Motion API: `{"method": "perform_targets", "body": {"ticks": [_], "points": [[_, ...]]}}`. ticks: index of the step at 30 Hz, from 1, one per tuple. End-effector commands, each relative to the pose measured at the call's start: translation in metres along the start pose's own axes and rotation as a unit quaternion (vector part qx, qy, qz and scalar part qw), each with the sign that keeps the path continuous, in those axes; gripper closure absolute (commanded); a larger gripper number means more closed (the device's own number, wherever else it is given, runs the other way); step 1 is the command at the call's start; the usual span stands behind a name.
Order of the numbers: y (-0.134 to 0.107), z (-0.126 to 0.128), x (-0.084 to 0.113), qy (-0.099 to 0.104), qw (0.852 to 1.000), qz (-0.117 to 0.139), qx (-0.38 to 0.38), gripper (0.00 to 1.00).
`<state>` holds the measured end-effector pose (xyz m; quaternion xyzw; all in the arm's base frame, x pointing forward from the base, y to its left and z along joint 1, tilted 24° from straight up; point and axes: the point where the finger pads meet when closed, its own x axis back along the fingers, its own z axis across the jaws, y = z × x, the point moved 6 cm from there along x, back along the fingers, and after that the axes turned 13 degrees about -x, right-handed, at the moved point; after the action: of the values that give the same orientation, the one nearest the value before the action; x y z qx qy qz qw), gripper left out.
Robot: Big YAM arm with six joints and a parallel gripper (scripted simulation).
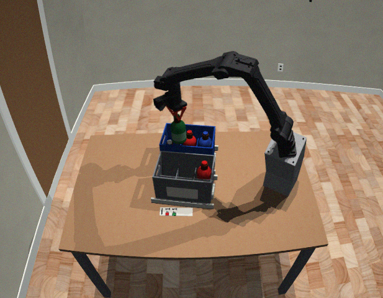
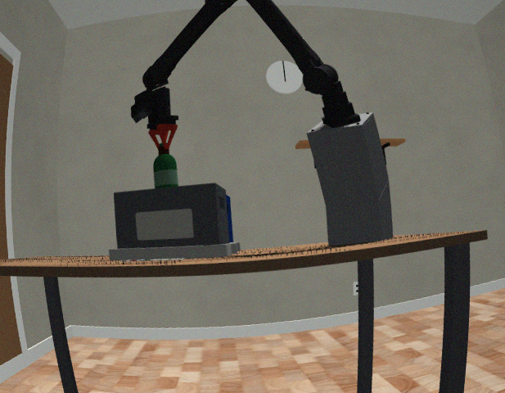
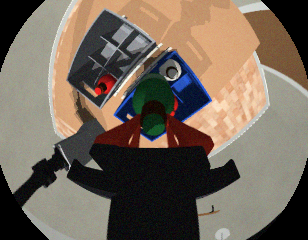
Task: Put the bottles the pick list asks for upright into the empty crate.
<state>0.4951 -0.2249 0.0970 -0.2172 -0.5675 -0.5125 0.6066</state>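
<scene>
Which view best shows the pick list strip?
The top view: the pick list strip lies flat on the table before the gray crate, its red and green marks visible. The exterior view sees the table edge-on, so it is hidden. The wrist view does not show it.

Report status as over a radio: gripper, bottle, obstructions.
Gripper shut on green bottle by its neck, upright, lifted above blue crate. Grey crate holds one red bottle. Nothing in the way.
</scene>
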Motion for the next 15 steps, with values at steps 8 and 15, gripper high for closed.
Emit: {"method": "perform_targets", "body": {"ticks": [8, 15], "points": [[0.015, 0.012, 0.047, -0.044, 0.999, -0.031, 0.004, 1.00], [0.031, 0.036, 0.042, -0.039, 0.999, -0.027, 0.019, 1.00]]}}
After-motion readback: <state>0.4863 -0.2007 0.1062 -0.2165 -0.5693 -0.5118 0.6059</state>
